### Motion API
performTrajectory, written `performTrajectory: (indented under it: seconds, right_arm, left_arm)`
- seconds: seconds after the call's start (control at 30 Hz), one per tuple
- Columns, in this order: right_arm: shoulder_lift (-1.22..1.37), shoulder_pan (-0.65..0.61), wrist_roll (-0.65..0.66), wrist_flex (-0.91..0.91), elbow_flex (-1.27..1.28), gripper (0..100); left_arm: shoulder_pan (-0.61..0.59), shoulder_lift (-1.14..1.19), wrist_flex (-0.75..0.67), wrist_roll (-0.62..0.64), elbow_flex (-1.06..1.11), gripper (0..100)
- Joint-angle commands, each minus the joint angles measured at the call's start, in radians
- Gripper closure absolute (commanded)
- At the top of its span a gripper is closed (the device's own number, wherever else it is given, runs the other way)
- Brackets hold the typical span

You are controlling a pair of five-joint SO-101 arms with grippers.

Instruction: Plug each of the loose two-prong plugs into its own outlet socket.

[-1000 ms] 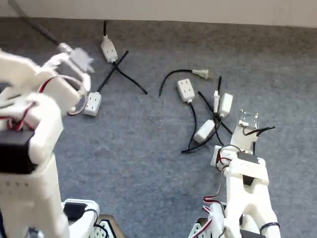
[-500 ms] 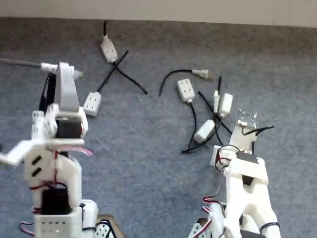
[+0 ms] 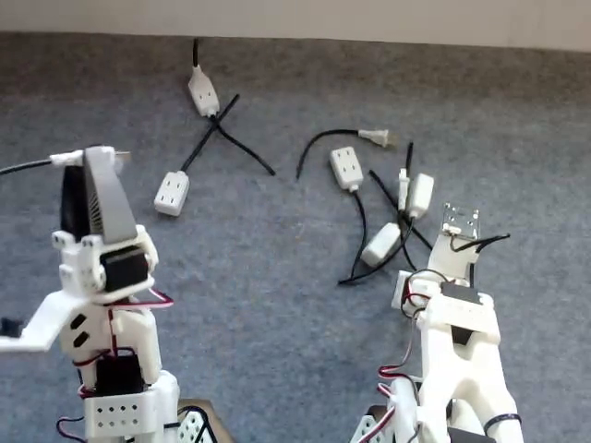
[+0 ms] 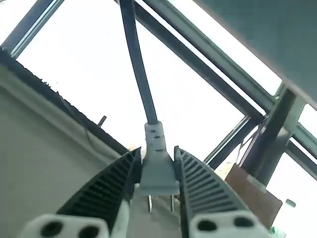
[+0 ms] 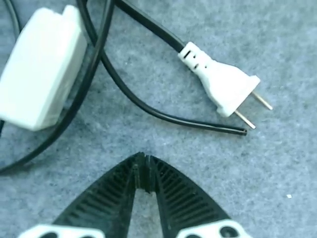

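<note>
Over the last second the left arm turned and came upright on its own side of the table (image 3: 277, 295). The right arm and everything lying on the table kept their places.

**Gripper state**
- The left gripper (image 4: 156, 150) was clamped on a white two-prong plug (image 4: 158, 171), held well above the table. The prongs pointed out sideways, across the fingers, and the dark cord (image 4: 138, 64) led away past the fingertips.
- The right gripper (image 5: 143, 166) was closed on nothing. It sat low over the table near a second plug (image 5: 220, 84), which lay flat beside one of the right-hand sockets (image 5: 42, 69).

**Likely faults**
- With the prongs facing sideways out of the jaws, the held plug probably could not be pushed into a socket without being regripped. A regrip risked dropping it.
- The trailing cord could tug the plug askew in the jaws as the arm descended.
- The sockets lay loose on the table, so an off-axis push would likely slide one away rather than seat the prongs.

**Receptacles**
- The near-left socket (image 3: 172, 192) and the centre socket (image 3: 346, 167) lay face up with nothing seated in them.
- Whether the far socket (image 3: 201, 92) or the right-hand sockets held anything could not be told.
</note>
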Motion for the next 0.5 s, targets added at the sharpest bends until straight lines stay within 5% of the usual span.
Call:
performTrajectory:
  seconds: [0.0, 0.23, 0.47]
  right_arm:
    - [0.001, -0.013, 0.012, -0.015, -0.004, 98.9]
    - [-0.01, -0.102, 0.009, -0.01, -0.015, 98.9]
    - [-0.012, -0.351, 0.012, -0.007, -0.03, 98.9]
  left_arm:
    - [-0.008, -0.007, 0.198, 0.002, 0.018, 99]
    - [0.028, -0.004, 0.334, 0.049, 0.018, 99]
    - [0.044, -0.008, 0.457, 0.608, 0.018, 99]
